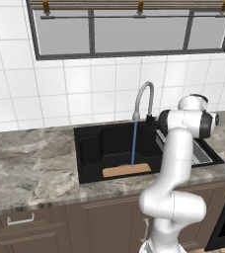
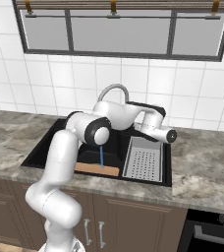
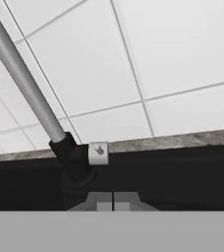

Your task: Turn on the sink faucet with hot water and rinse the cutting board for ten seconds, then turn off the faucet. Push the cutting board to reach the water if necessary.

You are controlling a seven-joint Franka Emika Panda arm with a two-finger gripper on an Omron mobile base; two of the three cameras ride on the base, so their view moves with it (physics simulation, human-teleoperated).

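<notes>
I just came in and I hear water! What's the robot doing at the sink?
The robot is rinsing a cutting board. The faucet is on, and a thin blue stream of water falls straight down onto the board, which lies flat at the bottom of the black sink. The robot's arm reaches over the sink, and its hand is shut, right next to the faucet's dark base and small handle. A grey drain tray sits in the sink's right side.

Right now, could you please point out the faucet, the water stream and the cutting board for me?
sink faucet (image 1: 143, 94): left base view, on the rising grey gooseneck.
water (image 1: 133, 143): left base view, midway down the blue stream.
cutting board (image 1: 119, 171): left base view, on its bare tan top, left of the stream.
</notes>
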